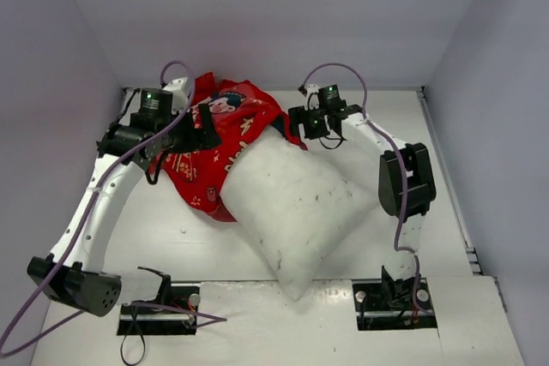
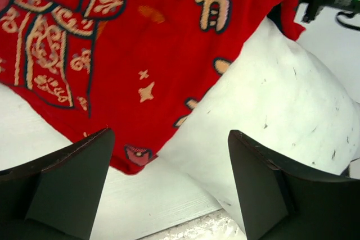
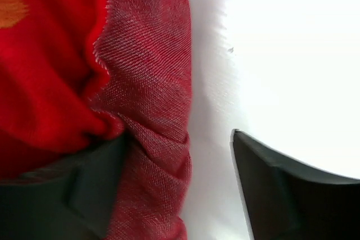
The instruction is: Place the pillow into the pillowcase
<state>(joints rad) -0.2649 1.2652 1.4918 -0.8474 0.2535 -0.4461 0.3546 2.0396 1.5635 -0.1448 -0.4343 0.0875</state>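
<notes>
Low centre of the top view, the puffy white pillow (image 1: 296, 203) lies slantwise on the table (image 1: 171, 237), flecked with dark specks. Its upper-left end is covered by the crumpled, woven red pillowcase (image 1: 202, 160) with gold characters. Further back, the left gripper (image 2: 170, 134) gapes wide over both, holding nothing. The right gripper (image 3: 178, 136) stands parted, the case's hem against one finger.
</notes>
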